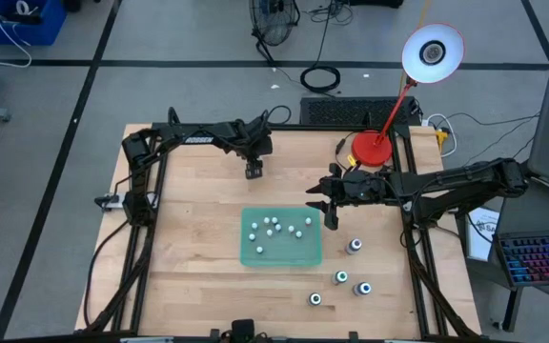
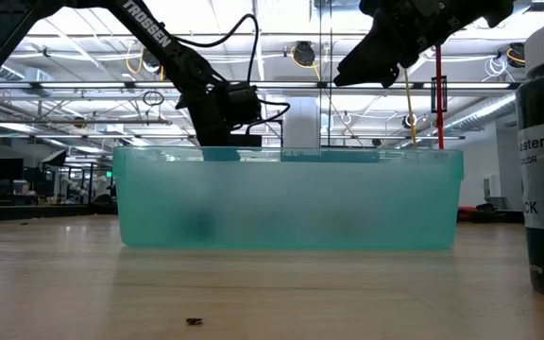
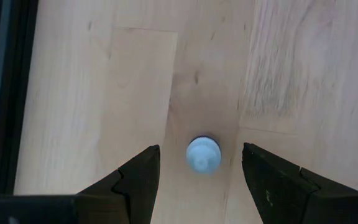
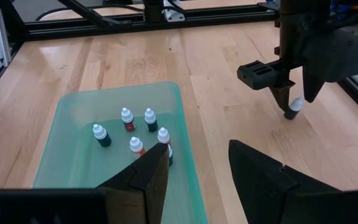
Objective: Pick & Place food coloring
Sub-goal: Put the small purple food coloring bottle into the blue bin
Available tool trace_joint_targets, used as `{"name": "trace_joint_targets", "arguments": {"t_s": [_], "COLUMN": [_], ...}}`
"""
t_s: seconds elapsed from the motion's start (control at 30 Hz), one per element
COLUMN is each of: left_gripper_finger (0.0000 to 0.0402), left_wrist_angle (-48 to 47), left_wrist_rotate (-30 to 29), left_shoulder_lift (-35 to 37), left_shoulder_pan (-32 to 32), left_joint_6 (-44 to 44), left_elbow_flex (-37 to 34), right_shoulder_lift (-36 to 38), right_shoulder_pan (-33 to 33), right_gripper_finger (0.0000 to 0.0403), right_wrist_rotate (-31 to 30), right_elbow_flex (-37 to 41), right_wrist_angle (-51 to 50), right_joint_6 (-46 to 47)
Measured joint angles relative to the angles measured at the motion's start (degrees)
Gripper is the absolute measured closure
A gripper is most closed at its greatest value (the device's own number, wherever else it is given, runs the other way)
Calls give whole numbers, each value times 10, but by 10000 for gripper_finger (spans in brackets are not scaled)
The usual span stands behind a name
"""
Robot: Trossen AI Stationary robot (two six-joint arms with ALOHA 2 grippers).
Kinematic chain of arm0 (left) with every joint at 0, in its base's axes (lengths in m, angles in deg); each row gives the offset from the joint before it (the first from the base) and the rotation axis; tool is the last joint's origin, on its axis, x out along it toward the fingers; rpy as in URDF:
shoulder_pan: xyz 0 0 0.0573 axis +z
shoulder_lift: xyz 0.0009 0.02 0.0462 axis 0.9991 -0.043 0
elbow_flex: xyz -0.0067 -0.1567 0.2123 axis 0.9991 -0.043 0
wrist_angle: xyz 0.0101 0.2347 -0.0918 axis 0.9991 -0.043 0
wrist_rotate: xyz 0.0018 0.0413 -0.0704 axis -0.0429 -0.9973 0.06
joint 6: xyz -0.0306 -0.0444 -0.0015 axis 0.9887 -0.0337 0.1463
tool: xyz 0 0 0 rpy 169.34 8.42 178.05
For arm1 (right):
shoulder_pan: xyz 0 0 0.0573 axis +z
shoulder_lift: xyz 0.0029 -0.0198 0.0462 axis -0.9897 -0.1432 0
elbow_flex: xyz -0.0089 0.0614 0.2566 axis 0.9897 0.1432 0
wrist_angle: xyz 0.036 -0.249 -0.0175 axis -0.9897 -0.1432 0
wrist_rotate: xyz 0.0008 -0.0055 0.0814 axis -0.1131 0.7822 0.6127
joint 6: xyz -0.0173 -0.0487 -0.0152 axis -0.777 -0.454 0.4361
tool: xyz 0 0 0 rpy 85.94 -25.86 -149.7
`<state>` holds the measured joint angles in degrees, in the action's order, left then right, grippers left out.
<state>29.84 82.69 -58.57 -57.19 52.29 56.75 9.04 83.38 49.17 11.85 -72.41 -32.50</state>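
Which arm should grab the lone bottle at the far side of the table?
Left. The left gripper hangs over that bottle, jaws open either side; the right gripper hovers beside the tray.

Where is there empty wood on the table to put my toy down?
Bare wood lies between the translucent green tray and the table's left edge, and below the tray. It is crowded right of the tray, where four dark bottles stand, and at the tray's top-right corner under the right gripper.

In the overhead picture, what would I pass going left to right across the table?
Left arm's open gripper over one small bottle → translucent green rectangular tray holding small white-capped bottles → right arm's open gripper → red-based desk lamp.
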Motion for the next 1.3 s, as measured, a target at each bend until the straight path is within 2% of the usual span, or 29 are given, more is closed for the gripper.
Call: {"name": "trace_joint_targets", "arguments": {"t_s": [0.23,0.33,0.63,0.7,1.0,1.07,1.17,1.3], "left_gripper_finger": [175,191,331,352,352,361,397,399], "left_wrist_angle": [-2,-12,-1,2,-9,-37,-77,-122], "left_wrist_rotate": [3,18,20,20,20,17,18,16], "left_shoulder_lift": [0,0,0,0,4,20,63,126], "left_shoulder_pan": [0,0,0,0,-5,-18,-57,-136], "left_joint_6": [3,1,-7,-7,-29,-39,-50,-36], "left_elbow_flex": [0,0,0,0,0,-1,-1,0], "right_shoulder_lift": [0,0,0,0,0,0,0,0], "right_shoulder_pan": [0,0,0,0,0,0,0,0], "right_gripper_finger": [248,248,248,248,248,248,248,248], "right_wrist_rotate": [0,0,0,0,0,0,0,0], "right_elbow_flex": [0,0,0,0,0,0,0,0], "right_wrist_angle": [0,0,0,0,0,0,0,0], "right_joint_6": [0,0,0,0,0,0,0,0]}}
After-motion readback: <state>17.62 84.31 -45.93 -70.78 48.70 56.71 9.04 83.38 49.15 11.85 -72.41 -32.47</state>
